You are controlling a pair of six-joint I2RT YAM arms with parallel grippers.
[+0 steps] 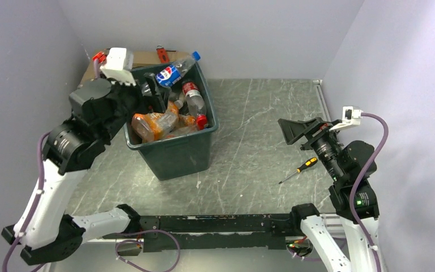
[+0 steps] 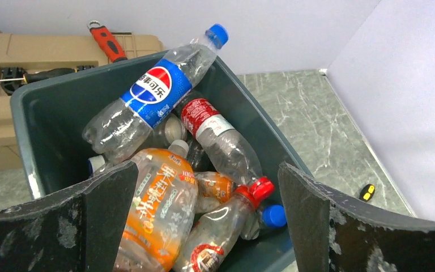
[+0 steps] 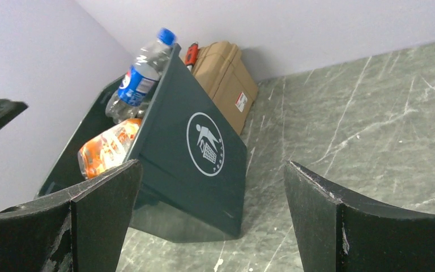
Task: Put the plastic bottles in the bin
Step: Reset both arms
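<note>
- The marbled grey-green table (image 1: 260,130) carries everything; much of its middle and right is bare stone pattern.
- The bin (image 1: 187,153), a dark green-grey tub with a white litter symbol on one wall, stands at the table's far left, just in front of a tan toolbox (image 1: 147,58).
- The left gripper (image 2: 207,175) hangs over the bin's near-left rim, pointing nearly level across it. Its jaws are spread wide with nothing between them.
- The right gripper (image 1: 297,131) is held above the table's right side, well apart from the bin. Its jaws are also fully spread, and it is empty.
- The plastic bottles lie piled inside the bin:
  - A blue-capped Pepsi bottle (image 2: 147,96) leans on the far rim, its neck sticking out over the edge.
  - A red-labelled, red-capped bottle (image 2: 221,136) lies below it.
  - A crushed orange-labelled bottle (image 2: 158,215) lies nearest the left gripper.
- A red wrench (image 2: 106,42) rests on top of the toolbox.
- A yellow-handled screwdriver (image 1: 300,169) lies on the table near the right arm.
</note>
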